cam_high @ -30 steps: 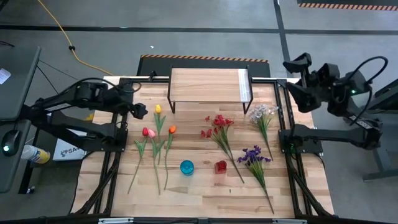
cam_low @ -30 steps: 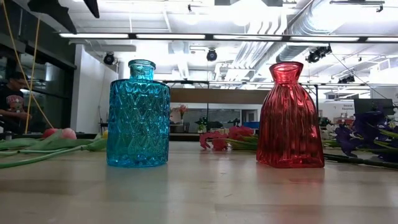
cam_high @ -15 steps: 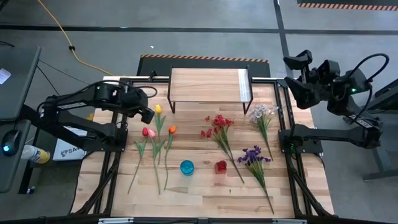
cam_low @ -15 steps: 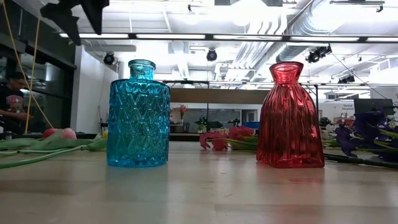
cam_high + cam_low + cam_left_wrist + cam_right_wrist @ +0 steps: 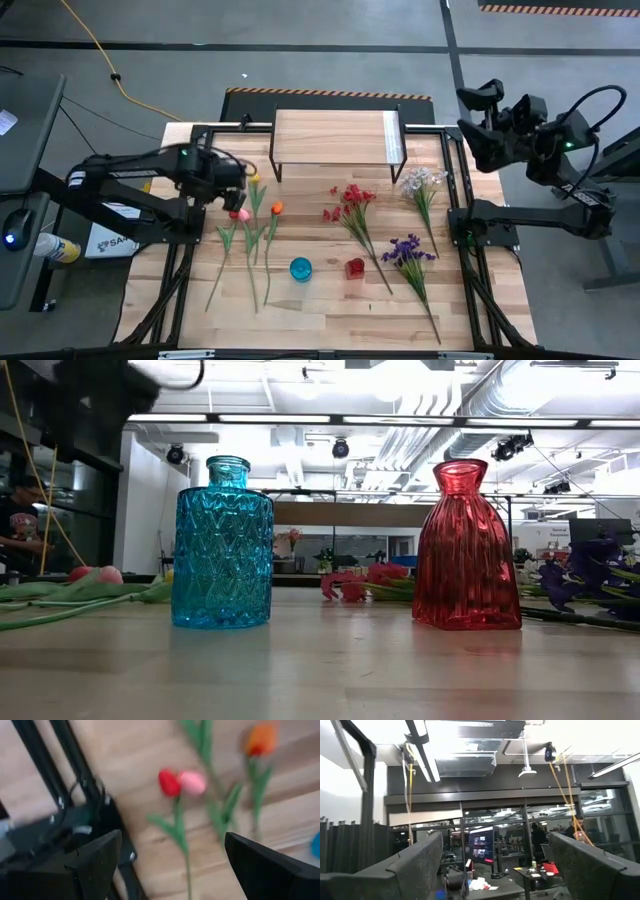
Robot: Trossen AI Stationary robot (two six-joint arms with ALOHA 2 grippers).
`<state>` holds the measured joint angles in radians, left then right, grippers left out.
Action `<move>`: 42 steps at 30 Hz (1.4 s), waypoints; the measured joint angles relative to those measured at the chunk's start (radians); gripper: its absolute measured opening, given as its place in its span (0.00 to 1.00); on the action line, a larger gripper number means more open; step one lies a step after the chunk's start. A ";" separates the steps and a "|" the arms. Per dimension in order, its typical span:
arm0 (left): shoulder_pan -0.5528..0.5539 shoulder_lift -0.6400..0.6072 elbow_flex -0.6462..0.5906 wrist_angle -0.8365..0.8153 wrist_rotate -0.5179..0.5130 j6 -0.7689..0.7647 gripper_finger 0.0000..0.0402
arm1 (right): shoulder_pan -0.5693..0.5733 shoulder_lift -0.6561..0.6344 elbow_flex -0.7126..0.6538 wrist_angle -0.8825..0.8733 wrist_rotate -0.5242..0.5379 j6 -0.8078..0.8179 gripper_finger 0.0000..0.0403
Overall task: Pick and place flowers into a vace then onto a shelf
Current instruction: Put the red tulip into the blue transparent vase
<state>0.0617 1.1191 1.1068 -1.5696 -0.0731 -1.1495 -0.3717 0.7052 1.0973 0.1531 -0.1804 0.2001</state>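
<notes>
1. Two pincers are standing wide open and empty: the left pincer (image 5: 232, 190) is still moving down well above the pink tulip (image 5: 243, 214), the right pincer (image 5: 478, 118) is waiting off the tabletop (image 5: 330, 310) beyond the shelf (image 5: 335, 135).
2. The flowers are lying flat in front of the shelf, with the red vase (image 5: 300, 268) nearest them.
3. Aim low on the stem (image 5: 184, 851), below the bloom, closing gently so neighbouring tulips are not dragged.
</notes>
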 joint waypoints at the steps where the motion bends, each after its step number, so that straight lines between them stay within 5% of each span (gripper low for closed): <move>1: -0.011 0.000 -0.035 0.001 0.014 -0.015 0.96 | 0.000 0.000 0.000 -0.003 -0.004 0.000 0.88; 13: -0.151 0.001 -0.426 0.516 0.145 -0.172 0.96 | 0.000 0.000 0.000 -0.022 -0.005 -0.001 0.88; 42: -0.154 0.008 -0.661 0.754 0.103 -0.299 0.96 | 0.000 0.002 0.000 -0.054 -0.063 0.010 0.88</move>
<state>-0.0925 1.1275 0.4458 -0.8156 0.0296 -1.4486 -0.3714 0.7074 1.0977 0.0988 -0.2430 0.2100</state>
